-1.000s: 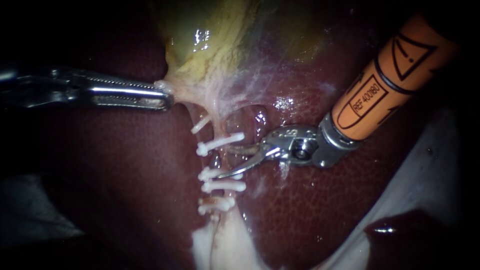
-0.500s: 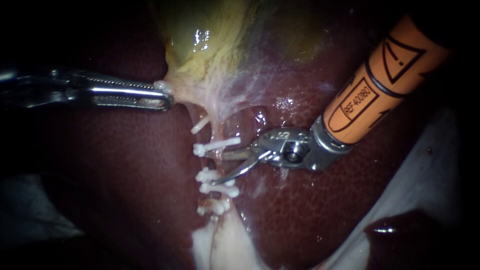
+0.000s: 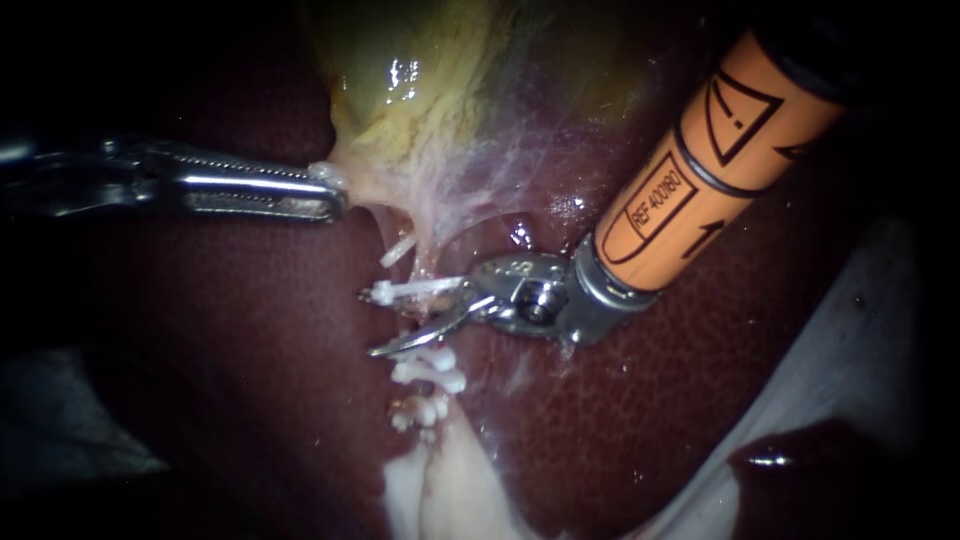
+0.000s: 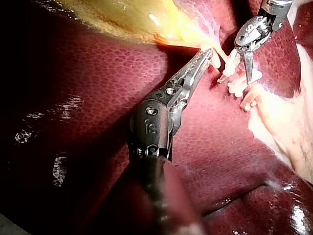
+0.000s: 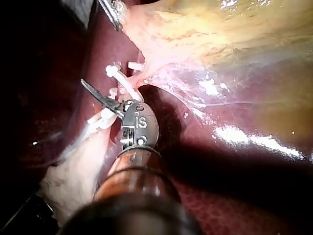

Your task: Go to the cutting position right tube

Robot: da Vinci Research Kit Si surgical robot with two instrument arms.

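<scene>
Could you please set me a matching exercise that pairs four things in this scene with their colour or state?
Things:
1 left instrument
2 right instrument
3 gallbladder
4 clips

Descriptions:
A white, in a row below the gallbladder
B yellow-green, glistening
C open, reaching in at the clips
D shut on pale tissue at the gallbladder's lower edge

Pairs: 1-D; 2-C; 3-B; 4-A
</scene>
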